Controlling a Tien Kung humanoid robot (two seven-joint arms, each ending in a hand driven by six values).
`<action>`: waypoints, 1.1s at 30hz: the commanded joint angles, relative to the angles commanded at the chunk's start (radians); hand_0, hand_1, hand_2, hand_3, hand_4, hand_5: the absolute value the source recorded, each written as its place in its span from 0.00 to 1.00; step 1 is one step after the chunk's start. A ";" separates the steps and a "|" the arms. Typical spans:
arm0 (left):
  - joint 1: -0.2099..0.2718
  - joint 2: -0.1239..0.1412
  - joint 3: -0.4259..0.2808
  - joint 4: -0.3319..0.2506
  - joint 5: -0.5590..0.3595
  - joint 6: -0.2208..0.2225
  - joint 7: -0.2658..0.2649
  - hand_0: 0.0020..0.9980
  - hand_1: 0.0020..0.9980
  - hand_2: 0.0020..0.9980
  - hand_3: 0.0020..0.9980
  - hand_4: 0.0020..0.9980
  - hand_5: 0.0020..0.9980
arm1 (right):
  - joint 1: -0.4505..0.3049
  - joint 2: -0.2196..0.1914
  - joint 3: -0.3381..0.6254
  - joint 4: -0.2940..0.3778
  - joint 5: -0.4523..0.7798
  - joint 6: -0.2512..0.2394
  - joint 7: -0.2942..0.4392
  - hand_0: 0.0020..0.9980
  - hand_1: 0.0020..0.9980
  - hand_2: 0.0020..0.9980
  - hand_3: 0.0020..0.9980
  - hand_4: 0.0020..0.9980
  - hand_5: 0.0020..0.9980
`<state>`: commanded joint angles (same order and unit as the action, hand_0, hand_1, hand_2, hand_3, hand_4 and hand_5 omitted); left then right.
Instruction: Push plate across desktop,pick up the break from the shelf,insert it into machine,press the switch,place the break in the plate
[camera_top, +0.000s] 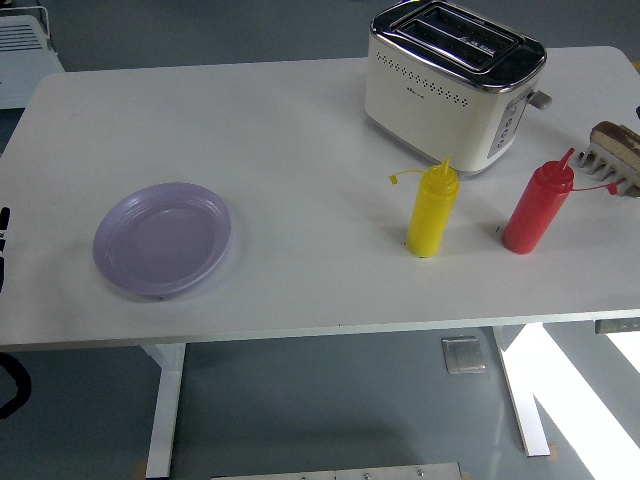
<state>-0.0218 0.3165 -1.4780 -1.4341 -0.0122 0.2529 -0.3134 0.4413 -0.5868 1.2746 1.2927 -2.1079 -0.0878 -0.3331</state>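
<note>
A lilac plate (163, 239) lies on the left part of the white table (300, 150), close to the near edge. The cream and chrome toaster (452, 85) stands at the back right, its two top slots dark, with its lever (541, 99) on the right end. At the right edge a slice of bread (617, 136) rests in a small white rack (610, 172), partly cut off by the picture. A black piece of my left arm (3, 245) shows at the left edge, apart from the plate. My right arm is out of view.
A yellow squeeze bottle (433, 210) and a red squeeze bottle (537, 207) stand upright in front of the toaster, between plate and rack. A white cart (25, 50) stands off the table's far left corner.
</note>
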 joint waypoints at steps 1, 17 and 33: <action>-0.001 0.000 0.002 0.001 0.002 0.000 -0.002 0.79 0.73 0.67 0.62 0.67 1.00 | -0.002 0.001 0.000 0.003 -0.001 0.001 -0.001 0.77 0.75 0.77 0.77 0.79 0.16; -0.076 -0.016 0.119 0.058 0.191 0.059 -0.106 0.86 0.80 0.77 0.73 0.69 1.00 | -0.059 0.044 -0.006 0.061 0.035 0.007 -0.025 0.76 0.75 0.77 0.79 0.80 0.17; -0.133 -0.033 0.160 0.164 0.234 0.051 -0.117 0.88 0.81 0.77 0.74 0.71 1.00 | -0.042 0.069 -0.040 -0.025 0.053 -0.016 -0.016 0.76 0.75 0.78 0.80 0.80 0.19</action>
<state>-0.1550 0.2831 -1.3183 -1.2697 0.2220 0.3042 -0.4308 0.3997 -0.5176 1.2347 1.2679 -2.0544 -0.1033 -0.3488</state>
